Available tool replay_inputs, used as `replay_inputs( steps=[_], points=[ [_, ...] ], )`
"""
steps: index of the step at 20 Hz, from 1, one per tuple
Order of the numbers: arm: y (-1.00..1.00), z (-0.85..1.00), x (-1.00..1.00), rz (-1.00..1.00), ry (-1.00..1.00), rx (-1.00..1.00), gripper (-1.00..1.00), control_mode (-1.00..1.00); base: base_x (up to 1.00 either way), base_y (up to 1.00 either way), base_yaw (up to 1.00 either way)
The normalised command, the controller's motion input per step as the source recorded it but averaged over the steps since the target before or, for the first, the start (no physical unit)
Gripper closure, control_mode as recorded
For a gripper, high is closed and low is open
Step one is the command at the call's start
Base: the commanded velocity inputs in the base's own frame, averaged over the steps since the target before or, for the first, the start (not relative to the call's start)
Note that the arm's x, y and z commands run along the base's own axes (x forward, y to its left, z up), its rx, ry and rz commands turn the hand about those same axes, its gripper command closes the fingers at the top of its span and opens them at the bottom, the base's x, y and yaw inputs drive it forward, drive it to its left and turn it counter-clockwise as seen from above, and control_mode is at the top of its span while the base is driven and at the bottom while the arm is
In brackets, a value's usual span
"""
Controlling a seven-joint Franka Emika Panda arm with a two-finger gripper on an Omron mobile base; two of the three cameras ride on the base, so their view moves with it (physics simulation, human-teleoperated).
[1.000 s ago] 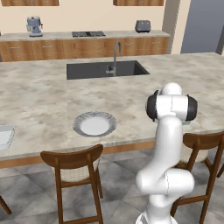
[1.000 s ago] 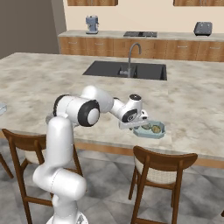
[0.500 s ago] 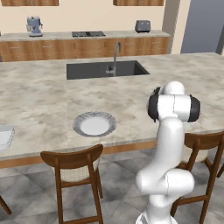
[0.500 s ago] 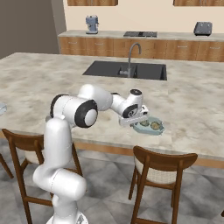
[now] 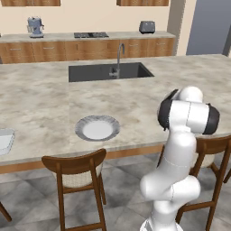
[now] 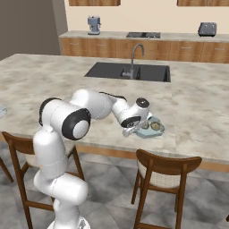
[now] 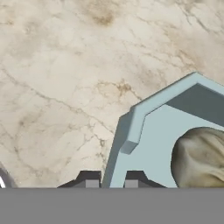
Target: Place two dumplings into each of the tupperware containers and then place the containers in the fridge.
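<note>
So the gripper (image 7: 112, 177) has its two finger tips nearly together, one on each side of the pale blue tupperware container (image 7: 175, 127)'s near wall, and it looks like it's pinching that rim. In the right base view the container (image 6: 151, 129) sits by the front edge of the beige marbled counter (image 6: 197, 103), right at the gripper (image 6: 134, 130).

Behind it there's a dark sink (image 6: 129, 71) with a grey faucet (image 6: 134, 58); farther back, wooden cabinets. Wooden chairs (image 6: 163, 179) stand along the front.

The container holds lumpy tan dumplings (image 6: 154, 125), two I think; it's tiny from there. One dumpling (image 7: 201, 157) shows close up in the hand view.
</note>
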Motion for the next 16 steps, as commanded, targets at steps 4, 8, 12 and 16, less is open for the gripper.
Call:
replay_inputs(
  steps=[4, 8, 12, 16],
  points=[
    [0.06, 0.51, -0.43, 0.34, 0.03, -0.14, 1.0, -1.0, 0.0, 0.0, 0.0],
    [0.35, 0.76, -0.2, 0.4, 0.04, -0.09, 1.0, -1.0, 0.0, 0.0, 0.0],
    [0.57, 0.65, -0.24, 0.36, 0.12, -0.12, 1.0, -1.0, 0.0, 0.0, 0.0],
    [0.8, 0.55, -0.31, 0.28, 0.01, -0.21, 1.0, -1.0, 0.0, 0.0, 0.0]
  ],
)
